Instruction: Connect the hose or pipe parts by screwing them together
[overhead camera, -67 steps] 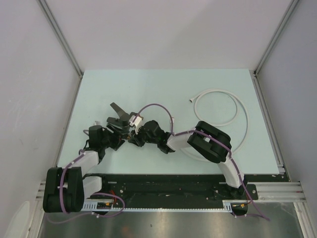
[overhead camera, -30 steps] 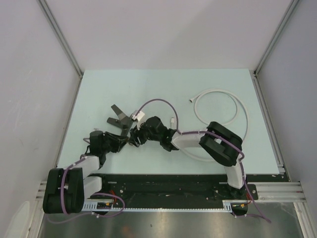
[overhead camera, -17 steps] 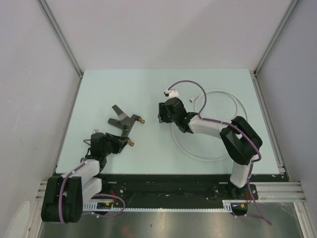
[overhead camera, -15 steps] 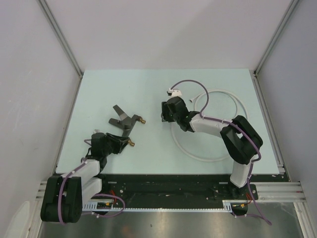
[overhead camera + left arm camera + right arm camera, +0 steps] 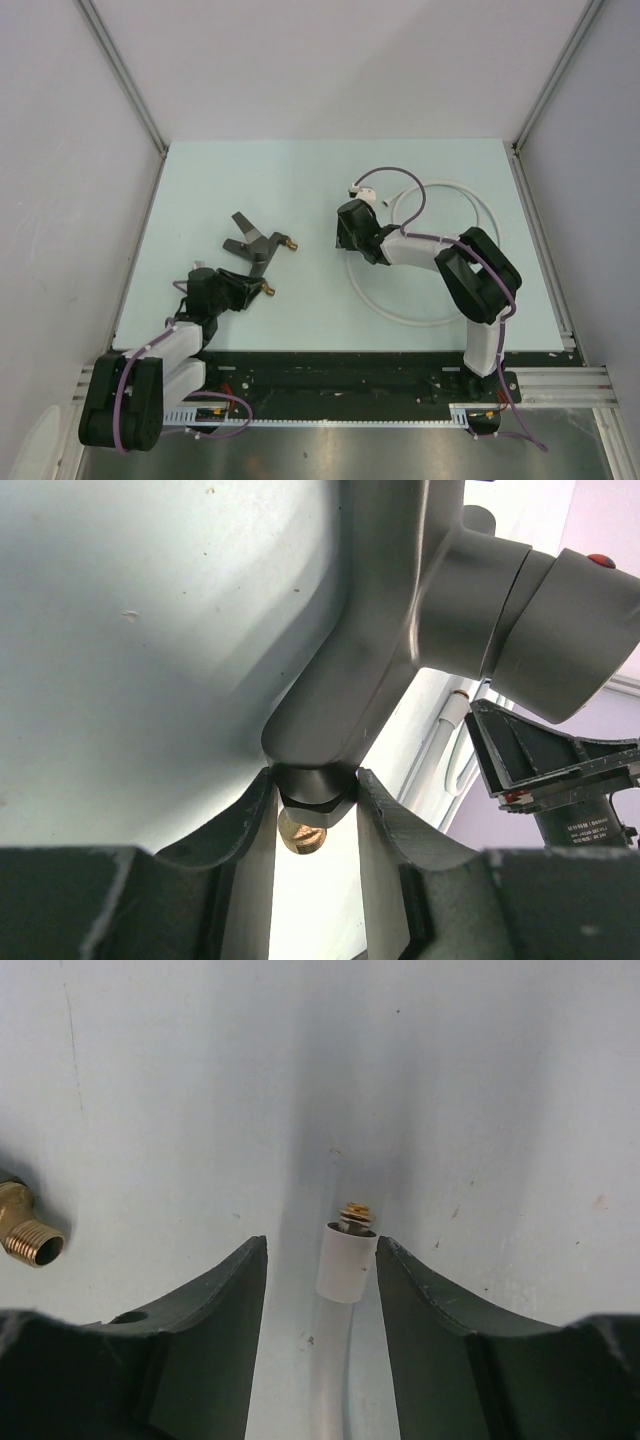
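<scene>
The dark grey T-shaped tap fitting (image 5: 254,247) lies at centre-left of the table, its lever pointing up-left. My left gripper (image 5: 251,288) is shut on the fitting's lower nut (image 5: 312,785). A brass threaded end (image 5: 300,832) pokes out between the fingers. The white hose (image 5: 487,225) loops across the right half of the table. My right gripper (image 5: 342,238) stands open over one end of it. That end's white sleeve (image 5: 345,1260) and small brass tip sit between the fingers (image 5: 225,1290), close to the right one, with a gap on the left.
The fitting's other brass end (image 5: 27,1237) shows at the left edge of the right wrist view, pointing toward my right gripper (image 5: 320,1250). The hose's other end (image 5: 387,201) lies at the back right. Purple cables arc above the right wrist. Enclosure walls ring the table.
My right gripper has swung right, away from the tap fitting, and settled over the hose end, its jaws narrowing. The left gripper keeps its hold on the fitting.
</scene>
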